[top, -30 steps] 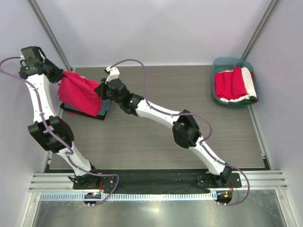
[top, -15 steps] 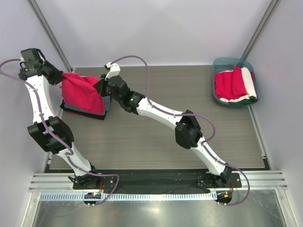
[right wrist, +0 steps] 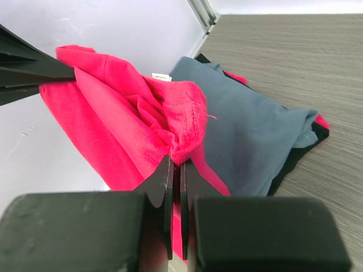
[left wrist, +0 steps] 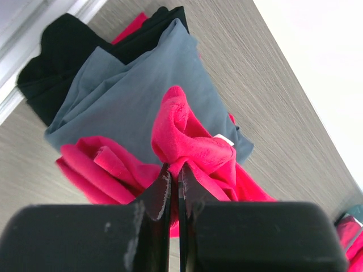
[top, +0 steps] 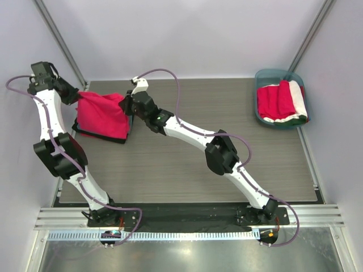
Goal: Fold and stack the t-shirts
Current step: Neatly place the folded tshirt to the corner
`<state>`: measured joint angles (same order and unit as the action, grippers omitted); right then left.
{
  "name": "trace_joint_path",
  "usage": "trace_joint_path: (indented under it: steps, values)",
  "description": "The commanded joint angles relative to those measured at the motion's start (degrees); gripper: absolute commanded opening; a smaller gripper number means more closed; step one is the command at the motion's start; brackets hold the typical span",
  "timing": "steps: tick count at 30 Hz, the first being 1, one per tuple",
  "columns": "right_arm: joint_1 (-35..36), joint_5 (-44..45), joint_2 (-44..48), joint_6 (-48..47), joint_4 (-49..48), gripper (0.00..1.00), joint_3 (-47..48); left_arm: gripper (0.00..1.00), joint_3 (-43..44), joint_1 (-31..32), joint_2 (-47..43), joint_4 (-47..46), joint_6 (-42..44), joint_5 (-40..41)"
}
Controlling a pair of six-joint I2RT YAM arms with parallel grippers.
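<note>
T-shirt point(top: 102, 116), crimson, spread between left hand point(left wrist: 174, 177) and right hand point(right wrist: 176, 165), both clamped on corners, over pile point(right wrist: 249, 130), desk point(top: 164, 175) ten o'clock; likely for stacking.

top: overhead, far | wrists: close, both facing crimson shirt point(left wrist: 193, 150)

Shirt point(top: 102, 116) above folded stack point(left wrist: 113, 102), rear left; tub point(top: 256, 90) rear right.

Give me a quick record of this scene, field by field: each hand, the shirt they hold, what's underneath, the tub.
left hand: shut on red shirt
right hand: shut on red shirt
red shirt: hanging bunched between both hands
under it: grey shirt lying on black shirt
tub: holds red and white shirts
</note>
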<state>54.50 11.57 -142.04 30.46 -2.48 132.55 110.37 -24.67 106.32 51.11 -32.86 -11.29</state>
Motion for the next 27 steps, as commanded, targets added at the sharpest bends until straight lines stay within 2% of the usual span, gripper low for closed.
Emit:
trace_joint_path:
  steps: [1, 7, 10, 15, 18, 20, 21, 22, 23, 24, 25, 26, 27]
  values:
    - [-0.8, 0.82, -0.52, 1.71, -2.7, 0.02, 2.62, 0.0, 2.92, -0.47, 2.92, -4.0, -0.71, -2.42]
    - [-2.64, 0.99, -2.63, 2.85, -8.67, 0.03, 0.78, 0.0, 6.18, -0.21, 8.46, -3.73, -2.29, -3.57]
    - [-3.26, 2.22, -4.03, 3.11, -11.49, 0.04, 0.51, 0.0, 4.42, -0.21, 9.07, -9.0, -4.22, -2.51]
    - [-5.19, 2.05, -6.23, 5.04, -16.14, 0.05, 0.78, 0.0, 6.27, 0.14, 15.04, -11.28, -8.25, -7.68]
    - [-6.25, 2.05, -8.51, 5.49, -17.12, 0.06, 2.7, 0.0, 9.06, 0.06, 19.44, -14.2, -9.76, -7.96]
    - [-6.86, 1.96, -10.45, 6.98, -18.6, 0.15, 3.68, 0.0, 13.19, 0.14, 22.95, -14.11, -10.73, -7.96]
    - [-7.12, 2.22, -10.97, 7.77, -18.96, 0.22, 3.68, 0.04, 14.25, 0.06, 24.01, -14.28, -11.25, -7.96]
    - [-7.39, 3.18, -12.02, 8.73, -19.31, 0.45, 3.68, 0.25, 16.61, 0.14, 26.19, -14.46, -11.87, -8.48]
    - [-7.48, 3.63, -12.64, 9.18, -19.4, 0.54, 4.2, 0.45, 17.77, 0.06, 27.0, -14.03, -12.31, -8.4]
    - [-7.65, 3.98, -13.09, 9.27, -19.23, 0.62, 4.55, 0.59, 18.65, 0.06, 27.88, -13.94, -12.49, -8.22]
    - [-7.83, 4.24, -13.44, 9.53, -19.05, 0.74, 4.91, 0.8, 19.87, 0.14, 28.41, -13.59, -12.49, -7.96]
    - [-8.27, 3.99, -13.53, 9.45, -18.7, 0.76, 5.0, 0.87, 20.15, 0.06, 28.85, -13.67, -12.4, -7.96]
    - [-8.36, 3.72, -13.27, 9.27, -18.79, 0.77, 4.65, 0.89, 20.06, 0.06, 28.68, -14.02, -12.23, -7.87]
